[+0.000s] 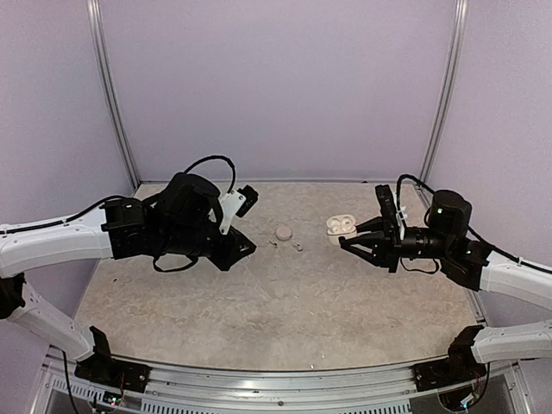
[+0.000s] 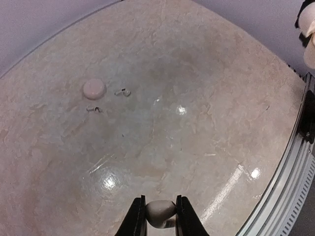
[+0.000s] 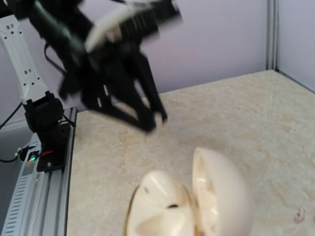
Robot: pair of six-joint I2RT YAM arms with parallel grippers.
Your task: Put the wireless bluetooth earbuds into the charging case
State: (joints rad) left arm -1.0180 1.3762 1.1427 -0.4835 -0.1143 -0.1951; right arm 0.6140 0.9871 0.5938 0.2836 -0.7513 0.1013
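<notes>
Right gripper [image 1: 350, 236], clenched apparently on the small white plastic clamshell charging case [image 1: 341, 226], steadies it lid-open above the beige marbled table [image 1: 259, 310]. Left gripper [image 2: 158, 216] pinches one tiny white plastic earbud [image 2: 160, 210], well apart from the case, for transfer. Only the left wrist view shows this pinch; the top external view and, blurred, the right wrist view show the case's interior.

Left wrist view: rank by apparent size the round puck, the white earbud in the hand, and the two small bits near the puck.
1. white earbud, but it is nearest the camera
2. round puck
3. upper bit and lower bit, alike
</notes>
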